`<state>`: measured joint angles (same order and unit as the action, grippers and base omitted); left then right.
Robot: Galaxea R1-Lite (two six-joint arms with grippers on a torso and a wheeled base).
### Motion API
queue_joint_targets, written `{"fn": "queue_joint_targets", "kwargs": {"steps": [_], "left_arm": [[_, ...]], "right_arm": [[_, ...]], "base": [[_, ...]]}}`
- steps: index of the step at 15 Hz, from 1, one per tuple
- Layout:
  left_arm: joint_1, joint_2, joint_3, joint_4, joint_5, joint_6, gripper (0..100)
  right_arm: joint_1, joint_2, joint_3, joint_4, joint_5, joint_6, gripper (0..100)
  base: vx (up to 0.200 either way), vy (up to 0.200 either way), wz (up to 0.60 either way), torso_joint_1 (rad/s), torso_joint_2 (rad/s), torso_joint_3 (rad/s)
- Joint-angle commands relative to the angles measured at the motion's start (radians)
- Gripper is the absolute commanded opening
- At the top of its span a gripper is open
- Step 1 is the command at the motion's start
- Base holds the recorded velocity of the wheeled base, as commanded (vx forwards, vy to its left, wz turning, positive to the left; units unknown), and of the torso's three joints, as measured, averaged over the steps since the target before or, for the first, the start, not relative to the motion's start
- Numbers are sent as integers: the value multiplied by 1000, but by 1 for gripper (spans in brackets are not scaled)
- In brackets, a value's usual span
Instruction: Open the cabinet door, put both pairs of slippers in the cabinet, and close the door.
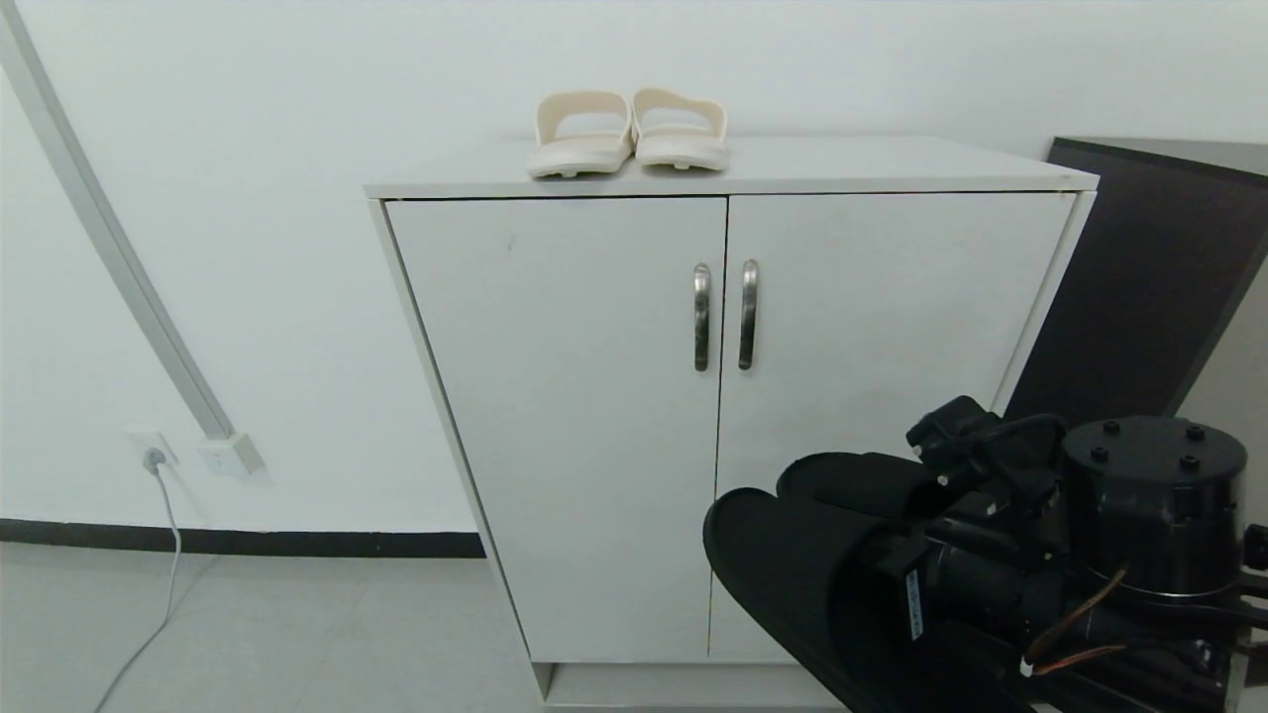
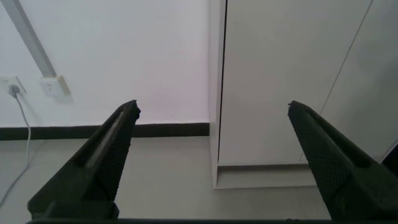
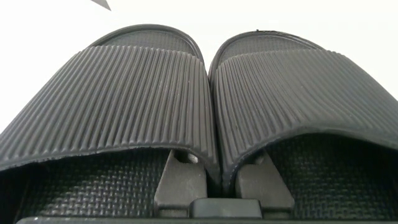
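White laminate cabinet [image 1: 892, 163] stands against the wall, both doors shut flush. Left door [image 1: 565, 426] and right door [image 1: 892, 297] meet at the centre seam, each with an upright metal handle just beside it.

Black slippers [image 1: 792, 564], ribbed straps, are held as a pair low in front of the right door. The right end effector [image 3: 222, 186] has a finger tucked under each strap, pinching the two inner walls together. Cream slippers [image 1: 629, 134] sit side by side on the cabinet top, near its front edge, toes toward the room.

Left end effector [image 2: 214, 109] is spread and carries nothing. It is low, facing the cabinet's lower left corner and the floor.

Step in hand, by my reading, is door opening. The free left arm must rise to handle height. The left handle [image 1: 701, 317] looks the safer pick, since the right door would likely swing into the held pair. Close squarely around the bar, then pull along the hinge arc, not straight back. Keep clear of the right handle [image 1: 748, 314], which sits close by.
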<state>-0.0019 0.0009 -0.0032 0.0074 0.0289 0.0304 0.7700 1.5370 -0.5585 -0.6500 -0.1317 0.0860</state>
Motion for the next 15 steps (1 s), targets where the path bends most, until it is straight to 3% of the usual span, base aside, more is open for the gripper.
{"fn": "queue_joint_targets", "kwargs": {"steps": [1,5,8,9,10,12,14,15], "left_arm": [[0,1,0,0,0,-3,100],[-1,7,0,3,-1,-3,100],[-4,120,-9,-4,-1,29,100],[-9,189,-74,-35,-6,5,100],[-10,252,-172,-53,-34,-47,100],[-10,377,-255,-58,-139,-55,100],[-10,547,-296,-110,-363,-70,100],[-10,576,-299,-136,-406,-70,100]], "right_arm": [[0,3,0,0,0,0,0],[0,3,2,0,-2,0,0],[0,0,8,0,1,0,0],[0,0,11,0,1,1,0],[-1,-2,11,-2,1,1,0],[0,-2,8,-2,1,0,0],[0,-3,12,-2,3,1,0],[0,-3,12,-2,3,1,0]], "base": [[0,0,0,0,0,0],[0,0,0,0,0,0],[0,0,0,0,0,0],[0,0,0,0,0,0],[0,0,0,0,0,0],[0,0,0,0,0,0],[0,0,0,0,0,0],[0,0,0,0,0,0]]}}
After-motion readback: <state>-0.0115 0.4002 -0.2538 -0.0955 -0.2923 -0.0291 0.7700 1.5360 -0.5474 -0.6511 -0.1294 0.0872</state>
